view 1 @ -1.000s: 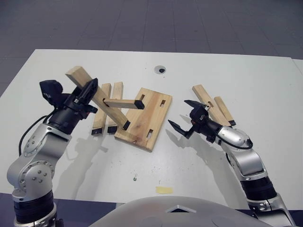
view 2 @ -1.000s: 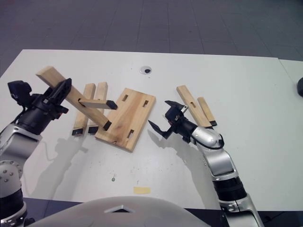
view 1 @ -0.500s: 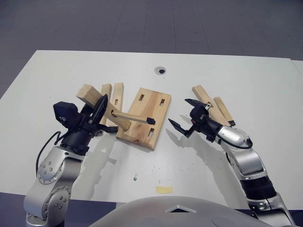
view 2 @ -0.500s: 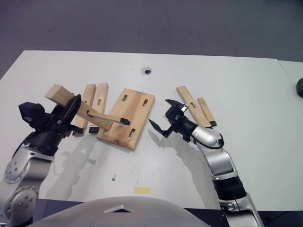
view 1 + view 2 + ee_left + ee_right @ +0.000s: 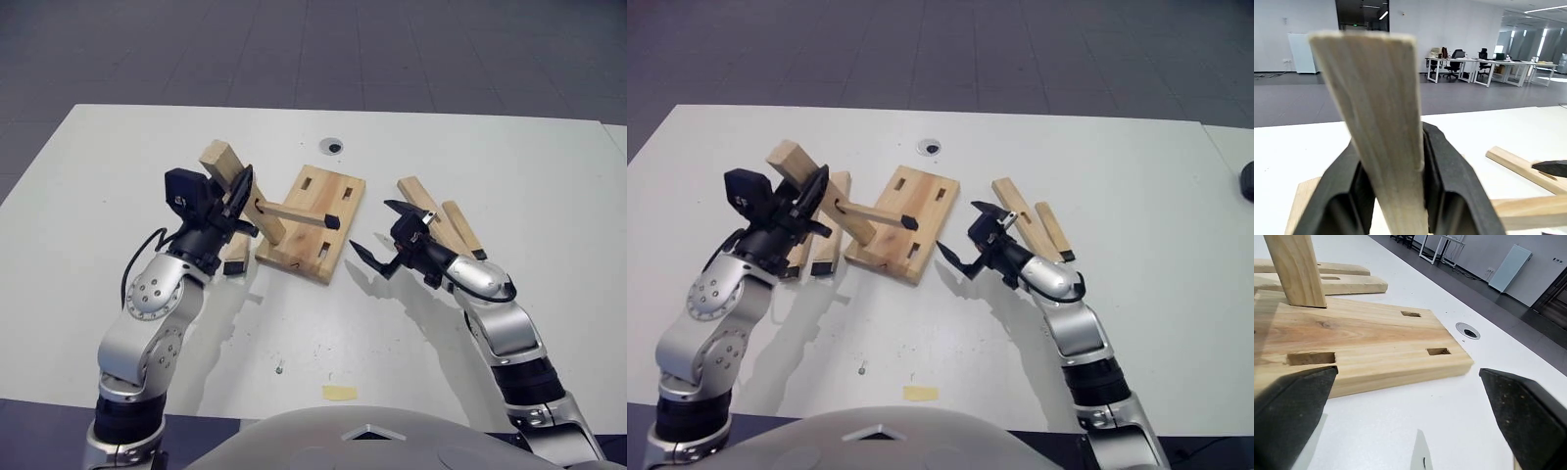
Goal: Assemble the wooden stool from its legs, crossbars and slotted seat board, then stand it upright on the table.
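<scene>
My left gripper (image 5: 238,199) is shut on a wooden leg (image 5: 221,160) that has a crossbar (image 5: 294,212) fixed to it. The leg is tilted, and its lower end rests on the slotted seat board (image 5: 315,199), which lies flat at mid-table. In the left wrist view the leg (image 5: 1382,122) sits between the black fingers (image 5: 1454,181). Just right of the board my right gripper (image 5: 376,233) hovers open and holds nothing. The right wrist view shows the board (image 5: 1366,338) with the leg (image 5: 1295,267) standing on it. Two loose pieces (image 5: 421,201) (image 5: 460,229) lie behind the right gripper.
Two more legs (image 5: 826,245) lie on the table under my left gripper. A round grommet hole (image 5: 333,145) sits behind the board. A yellow tape scrap (image 5: 340,394) and a small screw (image 5: 279,369) lie near the front edge.
My left arm has swung right and forward with the leg and crossbar, bringing the leg's end onto the board. The board has shifted away from me and a little to the right. The right gripper has barely moved.
</scene>
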Tool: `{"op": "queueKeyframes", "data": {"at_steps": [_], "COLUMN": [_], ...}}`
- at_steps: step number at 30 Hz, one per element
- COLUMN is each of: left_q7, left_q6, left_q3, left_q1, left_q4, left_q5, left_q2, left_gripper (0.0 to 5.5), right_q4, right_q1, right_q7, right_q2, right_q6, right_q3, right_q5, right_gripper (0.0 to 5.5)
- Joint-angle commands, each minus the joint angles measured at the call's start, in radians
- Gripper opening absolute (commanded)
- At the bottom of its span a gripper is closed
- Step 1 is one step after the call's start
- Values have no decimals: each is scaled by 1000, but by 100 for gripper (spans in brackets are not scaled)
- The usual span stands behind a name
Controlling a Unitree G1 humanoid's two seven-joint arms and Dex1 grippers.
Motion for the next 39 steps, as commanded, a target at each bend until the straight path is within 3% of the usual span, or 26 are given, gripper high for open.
{"op": "queueKeyframes", "data": {"at_steps": [1, 5, 6, 14, 21, 25, 30, 33, 35, 39], "left_q7": [72, 51, 42, -20, -104, -116, -47, -3, -20, -107], "left_q6": [118, 152, 165, 306, 372, 408, 398, 407, 446, 376], "left_q3": [-50, -92, -97, -34, 54, 91, 400, 565, 530, 306], "left_q1": [-10, -89, -101, -176, -240, -262, -363, -407, -311, -89], "left_q4": [98, 81, 70, -14, -80, -107, -67, -7, 41, 253], "left_q5": [79, 85, 80, 7, -187, -233, -404, -519, -429, -163], "left_q2": [-56, -81, -82, -81, -107, -66, 0, 82, 156, 218], "left_gripper": [109, 108, 145, 261, 383, 443, 539, 539, 539, 539], "right_q4": [28, 32, 32, 30, 38, 41, 34, 30, 29, 22], "right_q1": [-33, -33, -31, -7, -4, -7, 16, 23, 25, 43], "right_q7": [3, -15, -17, -37, -41, -40, -31, -19, -18, -37], "right_q2": [6, 25, 28, 46, 53, 52, 34, 20, 20, 41], "right_q6": [-10, -12, -14, -17, -19, -19, -13, -9, -6, -1], "right_q3": [-10, -6, -3, -7, -4, -5, -21, -30, -30, -21], "right_q5": [-1, -6, -8, -14, -19, -18, -10, -8, -8, -15], "right_gripper": [540, 540, 540, 540, 540, 540, 540, 540, 540, 540]}}
